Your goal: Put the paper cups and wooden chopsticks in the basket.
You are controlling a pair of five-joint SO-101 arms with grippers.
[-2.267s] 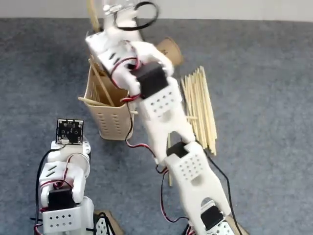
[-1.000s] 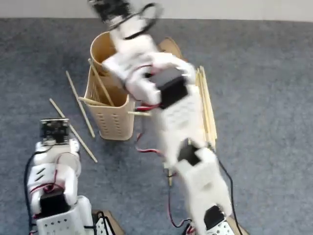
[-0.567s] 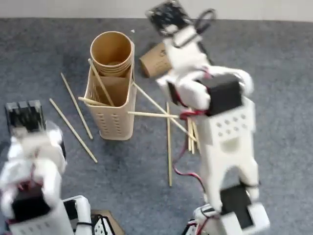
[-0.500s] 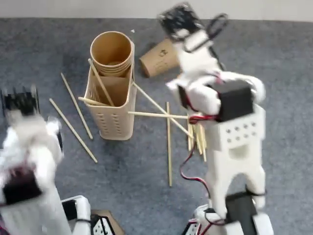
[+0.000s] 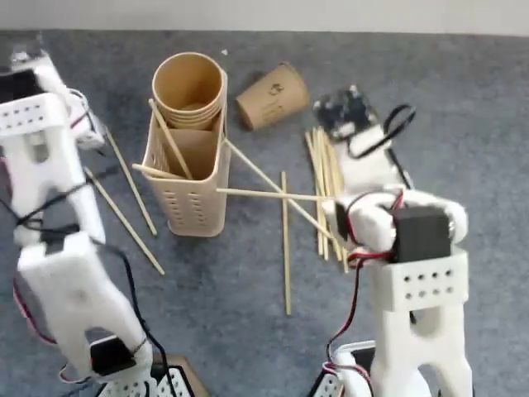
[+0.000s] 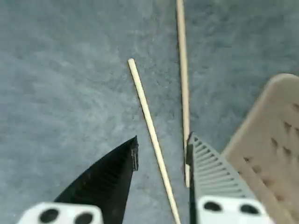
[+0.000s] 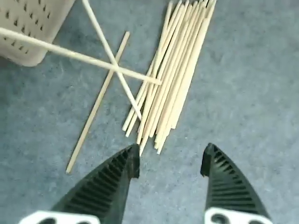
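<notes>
A cream basket [image 5: 188, 186] stands upright with stacked paper cups [image 5: 188, 83] in its far end and a few wooden chopsticks [image 5: 169, 136] leaning inside. Another paper cup [image 5: 271, 95] lies on its side to the right of the basket's far end. A bundle of chopsticks [image 5: 325, 186] [image 7: 173, 79] lies right of the basket, and my right gripper [image 7: 170, 161] hangs open just short of its near ends. Two loose chopsticks [image 5: 124, 217] lie left of the basket. My left gripper [image 6: 161, 156] is open astride one chopstick [image 6: 150, 128], beside the basket wall [image 6: 275, 140].
Two chopsticks [image 5: 269, 194] stick out of the basket's right side and cross over the bundle. A single chopstick [image 5: 285, 240] [image 7: 98, 102] lies between basket and bundle. Grey carpet [image 5: 463, 124] covers the table. The left arm [image 5: 37, 141] stretches along the left edge.
The right arm swung away from the basket and came to the near ends of the bundle. The left arm rose and stretched out to the far left. Two chopsticks have appeared left of the basket.
</notes>
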